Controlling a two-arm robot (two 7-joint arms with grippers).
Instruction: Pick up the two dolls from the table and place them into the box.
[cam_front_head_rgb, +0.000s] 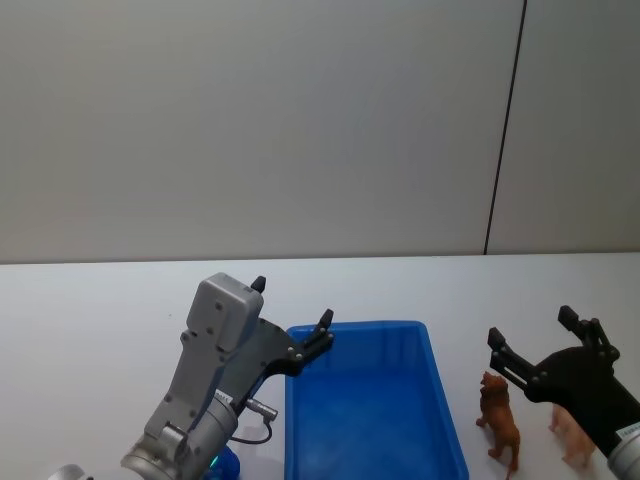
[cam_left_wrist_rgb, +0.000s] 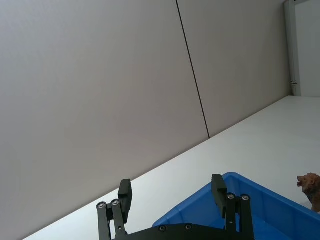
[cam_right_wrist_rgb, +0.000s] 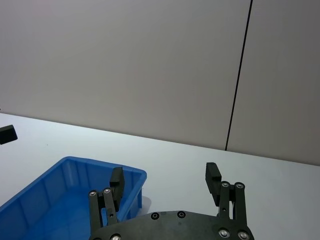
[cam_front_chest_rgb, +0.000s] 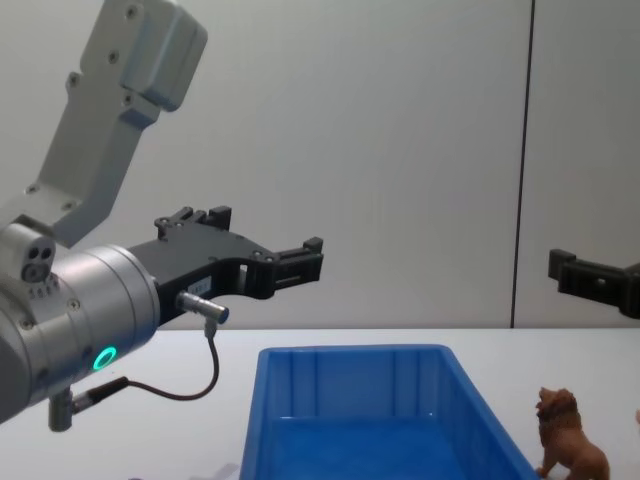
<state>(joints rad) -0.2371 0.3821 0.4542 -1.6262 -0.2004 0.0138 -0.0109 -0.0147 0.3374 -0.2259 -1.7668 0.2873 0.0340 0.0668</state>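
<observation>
The blue box (cam_front_head_rgb: 355, 326) sits low in the middle of the white table (cam_front_head_rgb: 100, 310). To its right stands the brown lion doll (cam_front_head_rgb: 500, 420), and farther right the pale doll (cam_front_head_rgb: 572, 432) is partly hidden behind my right arm. My left gripper (cam_front_head_rgb: 292, 303) hovers open and empty above the box's left rim. My right gripper (cam_front_head_rgb: 531, 326) is open and empty in the air just above and behind the two dolls. The left wrist view shows the left gripper (cam_left_wrist_rgb: 171, 189), the box (cam_left_wrist_rgb: 195, 200) and the lion (cam_left_wrist_rgb: 311, 187). The chest view shows the box (cam_front_chest_rgb: 350, 352) and the lion (cam_front_chest_rgb: 568, 445).
A grey wall with a dark vertical seam (cam_front_head_rgb: 505, 130) rises behind the table. In the right wrist view the right gripper (cam_right_wrist_rgb: 164, 176) is near the box (cam_right_wrist_rgb: 100, 164).
</observation>
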